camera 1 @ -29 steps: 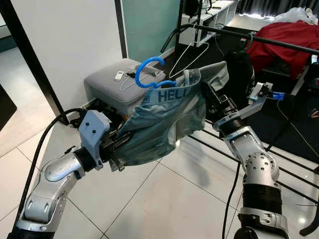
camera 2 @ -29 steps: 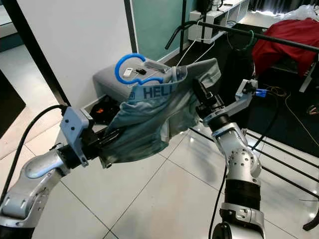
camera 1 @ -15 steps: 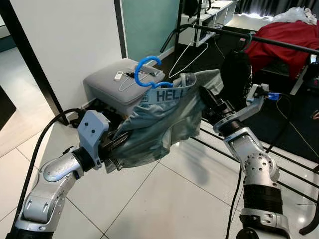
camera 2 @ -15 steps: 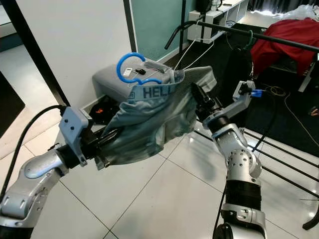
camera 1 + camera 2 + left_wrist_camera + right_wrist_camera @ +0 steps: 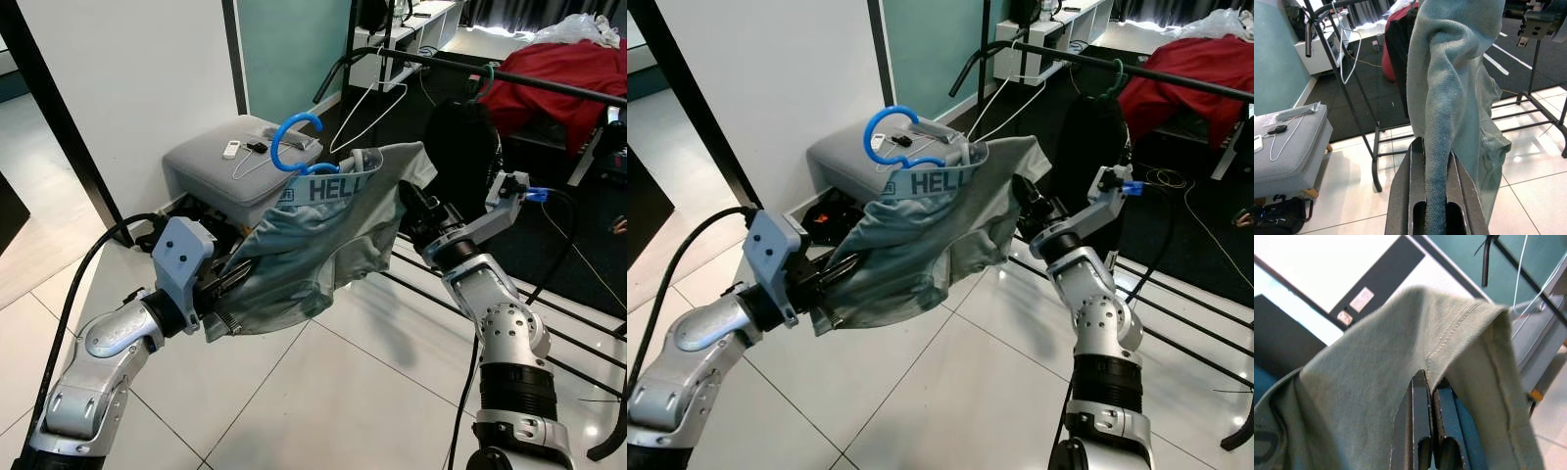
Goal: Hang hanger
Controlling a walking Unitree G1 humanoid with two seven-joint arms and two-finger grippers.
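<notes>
Left eye view. We log one blue hanger (image 5: 294, 142), its hook standing up above a grey-green garment (image 5: 313, 240) with a lettered waistband. We carry both in the air between our arms, above the white tiled floor (image 5: 294, 411). The left gripper (image 5: 227, 284) pinches the garment's lower edge; the right gripper (image 5: 416, 211) holds its upper corner from the far side. Behind: a grey padded stool (image 5: 211, 162) against the wall, a black clothes rail (image 5: 509, 76) crossing the upper right, a bare wire hanger (image 5: 367, 103) on it, and a red cloth (image 5: 563, 73) draped at its far end.

Right eye view. Same lot. The blue hanger's hook sits below and short of the rail (image 5: 1146, 70), well apart from it.

Left wrist view. The fingers (image 5: 1418, 196) are closed tight on a twisted fold of the garment (image 5: 1449, 88), which runs away from them toward the rack's uprights.

Right wrist view. The fingers (image 5: 1422, 431) are pressed together under a stitched hem of the garment (image 5: 1400, 357), gripping it.

Step in hand, by our reckoning: spreading the garment on the hanger between our grippers, not yet hung. The next move calls for raising the hook above the bar and stepping closer. Then it must be lowered over a free stretch between the wire hanger and the red cloth, while the cloth is kept from slipping off.
</notes>
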